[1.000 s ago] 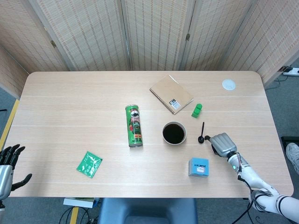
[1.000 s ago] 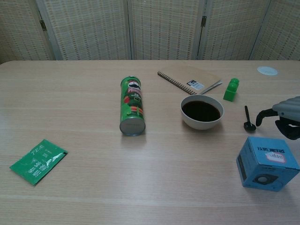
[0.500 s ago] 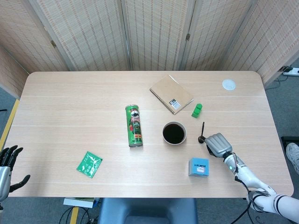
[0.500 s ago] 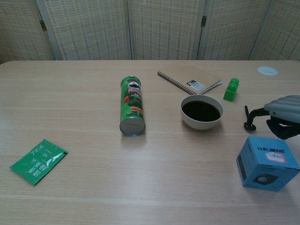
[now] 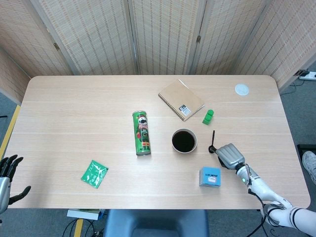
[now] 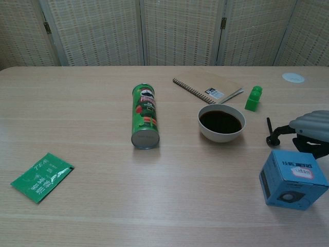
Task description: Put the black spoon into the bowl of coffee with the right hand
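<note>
Head view: the black spoon (image 5: 213, 141) lies on the counter (image 5: 74, 113) just right of the bowl of coffee (image 5: 184, 140), handle pointing away from the robot, its scoop end at the right hand (image 5: 229, 154). The fingers reach to the scoop end, but whether they actually pinch it cannot be told from above. The left hand (image 5: 7, 170) hangs off the counter's near-left corner with fingers spread, holding nothing. A green Pringles can (image 5: 141, 133) lies on its side left of the bowl; a spiral notebook (image 5: 180, 99) and a small green block (image 5: 208, 116) sit beyond it.

Chest view: the spoon (image 6: 270, 132) appears tilted, its scoop end against the right hand's (image 6: 308, 133) dark fingers, though contact is too small to confirm. A blue box (image 6: 293, 178) sits just below the hand.

Risks, as I judge them: a thin grip at the very scoop end could let the spoon pivot or drop, and swinging left carelessly could knock the bowl's rim and spill coffee, or brush the blue box.
</note>
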